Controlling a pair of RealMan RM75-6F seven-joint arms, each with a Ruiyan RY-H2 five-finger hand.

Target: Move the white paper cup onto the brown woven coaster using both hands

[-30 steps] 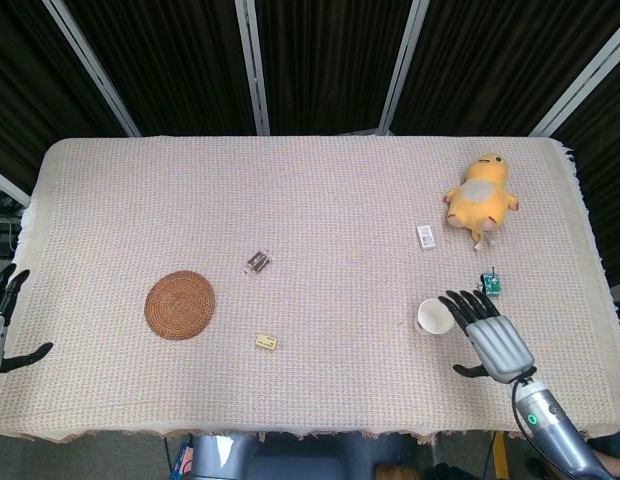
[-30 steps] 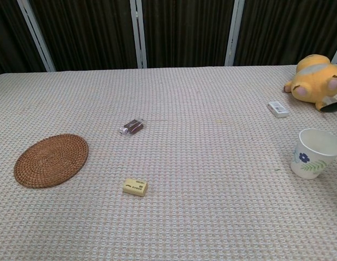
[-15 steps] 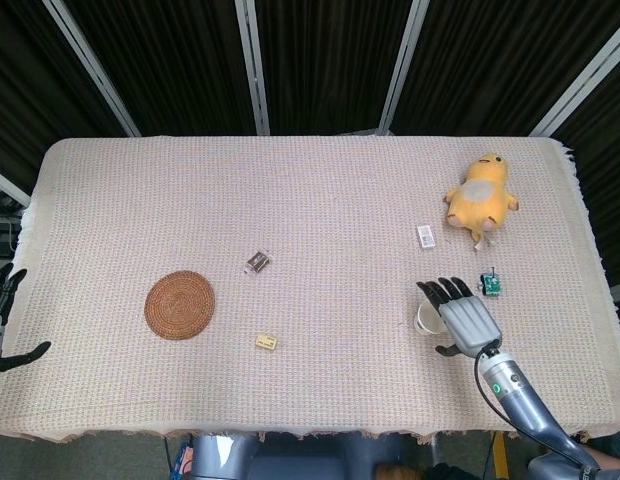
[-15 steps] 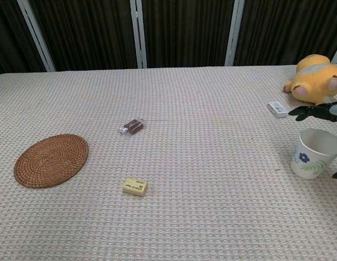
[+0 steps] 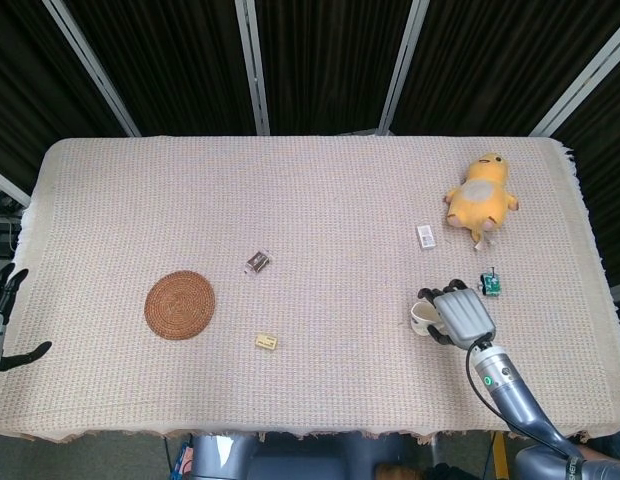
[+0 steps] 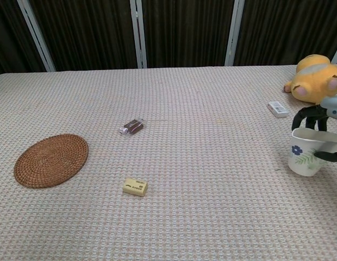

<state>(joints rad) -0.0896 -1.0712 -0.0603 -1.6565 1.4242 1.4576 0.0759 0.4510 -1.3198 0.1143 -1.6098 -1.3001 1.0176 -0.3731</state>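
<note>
The white paper cup (image 5: 419, 317) (image 6: 304, 157), printed with a blue flower, stands at the right side of the table. My right hand (image 5: 462, 315) (image 6: 323, 126) lies over it from the right. Its fingers (image 6: 305, 115) curl over the far rim and the thumb presses the near wall, so it grips the cup. The brown woven coaster (image 5: 180, 305) (image 6: 51, 160) lies flat far to the left with nothing on it. My left hand (image 5: 2, 310) hangs over the table's left edge, its fingers apart and holding nothing.
A yellow plush toy (image 5: 480, 198) (image 6: 315, 79) lies at the back right, with a small white box (image 5: 426, 236) (image 6: 278, 109) near it. A green item (image 5: 489, 285) sits just beyond the cup. A dark wrapped piece (image 5: 257, 262) (image 6: 132, 126) and a yellow eraser (image 5: 267, 342) (image 6: 135, 186) lie between cup and coaster.
My right hand has moved left onto the cup and its fingers have curled round the rim. The cup has shifted slightly left. The left hand has stayed in place.
</note>
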